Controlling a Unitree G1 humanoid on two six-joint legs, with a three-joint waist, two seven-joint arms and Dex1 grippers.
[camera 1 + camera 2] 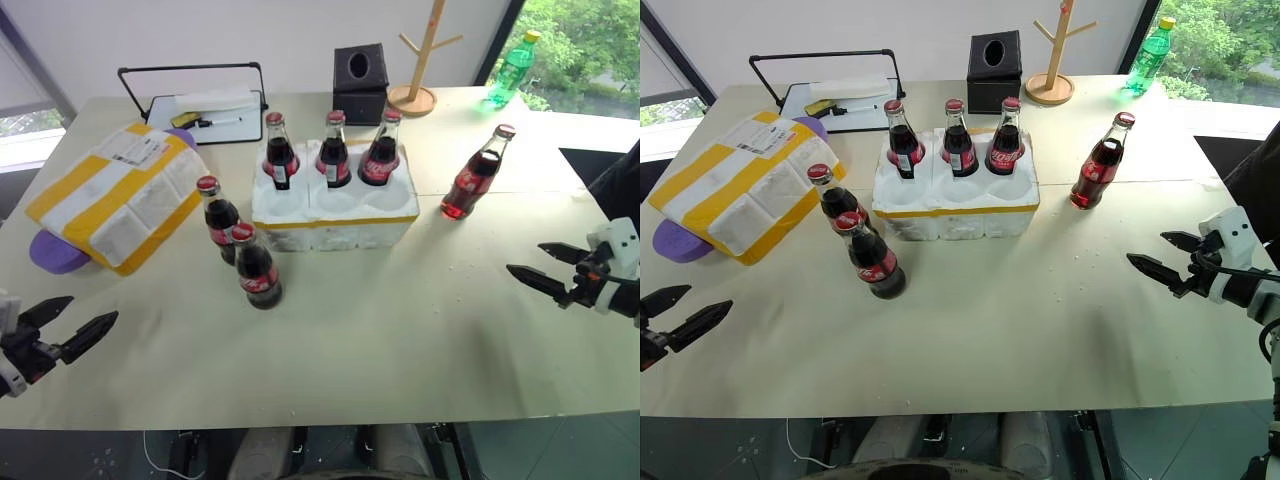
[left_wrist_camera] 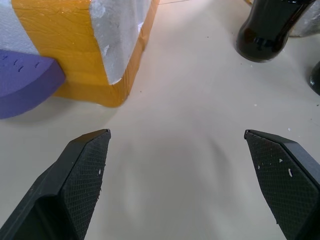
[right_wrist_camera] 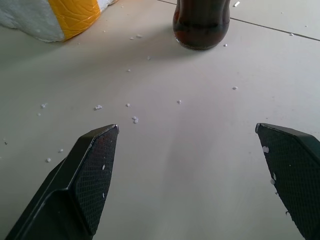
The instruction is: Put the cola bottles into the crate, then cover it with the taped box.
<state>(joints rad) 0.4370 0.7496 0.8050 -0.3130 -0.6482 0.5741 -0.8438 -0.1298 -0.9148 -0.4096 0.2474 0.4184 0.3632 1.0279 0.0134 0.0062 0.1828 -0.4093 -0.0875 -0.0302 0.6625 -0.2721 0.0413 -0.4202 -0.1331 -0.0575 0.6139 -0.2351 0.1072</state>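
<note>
Left eye view: the crate sits mid-surface with three cola bottles standing in its far row of wells; the near row is unfilled. Two more bottles stand touching each other just off the crate's left near corner, and a sixth bottle stands apart to the crate's right. The taped box lies tilted to the crate's left, propped on a purple pad. Beyond the crate are a black tissue box, a wooden stand, a green bottle and a tray.

Right eye view: the left gripper hovers near the surface's front edge, left of the crate, jaws spread and holding nothing. The right gripper hovers to the crate's right, jaws likewise spread and unladen.

Left wrist view: wide jaws frame bare surface, the taped box's corner and the pad ahead.

Right wrist view: wide jaws point toward the lone bottle's base and the crate's corner, over scattered foam crumbs.
</note>
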